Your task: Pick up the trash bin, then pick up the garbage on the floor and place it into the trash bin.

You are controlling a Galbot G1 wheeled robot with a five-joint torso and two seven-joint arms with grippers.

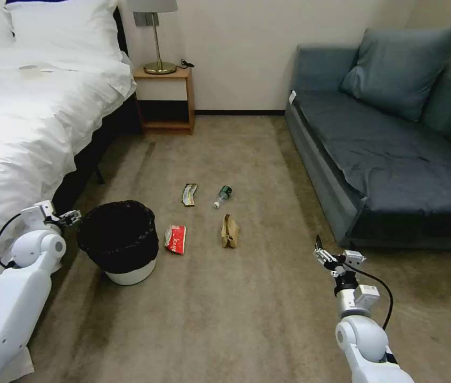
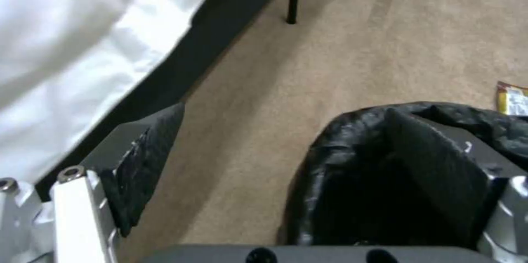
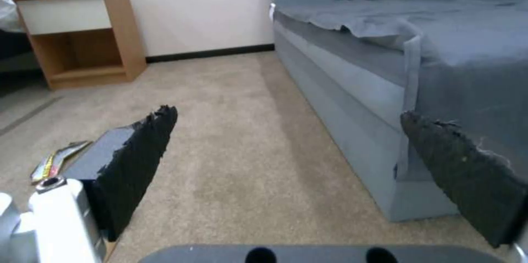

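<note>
Head view: step one, bin pickup. Left gripper at the trash bin rim, beside the bed; garbage on the carpet just beyond. Right gripper hangs by the sofa.
Left wrist view: fingers spread, straddling the rim; next, closing.
Right wrist view: jaws spread, empty.

No text can be read. The red-and-white wrapper, left of centre in the head view, carries print too small to make out, and so do the bottle's green label and the dark-and-gold wrapper.
</note>
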